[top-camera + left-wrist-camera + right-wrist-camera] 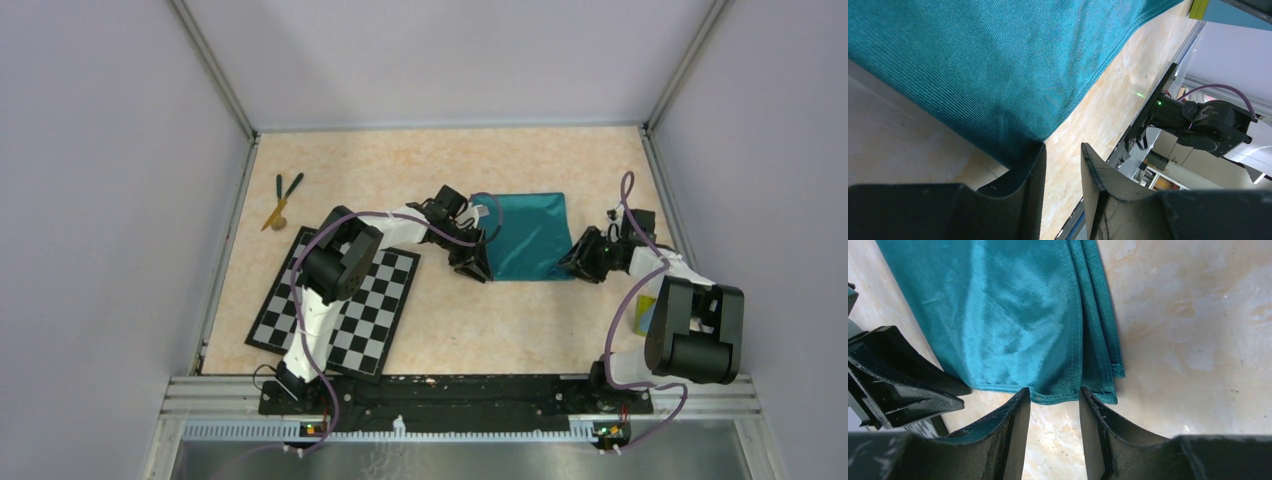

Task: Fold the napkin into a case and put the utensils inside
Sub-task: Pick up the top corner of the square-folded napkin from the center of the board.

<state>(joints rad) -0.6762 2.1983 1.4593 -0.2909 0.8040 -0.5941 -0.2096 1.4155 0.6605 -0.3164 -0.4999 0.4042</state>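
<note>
The teal-green napkin (530, 236) lies folded in layers on the table middle, a rough rectangle. My left gripper (478, 268) is open at its near left corner, which shows just past the fingertips in the left wrist view (998, 75). My right gripper (574, 262) is open at the near right corner; the napkin's layered hem (1068, 340) lies just beyond the fingertips with nothing between them. The utensils (281, 198), two dark green sticks and a tan one, lie at the far left of the table.
A black-and-white checkerboard mat (340, 300) lies at the near left under the left arm. A blue-and-yellow block (648, 312) sits by the right arm's base. Grey walls enclose the table on three sides.
</note>
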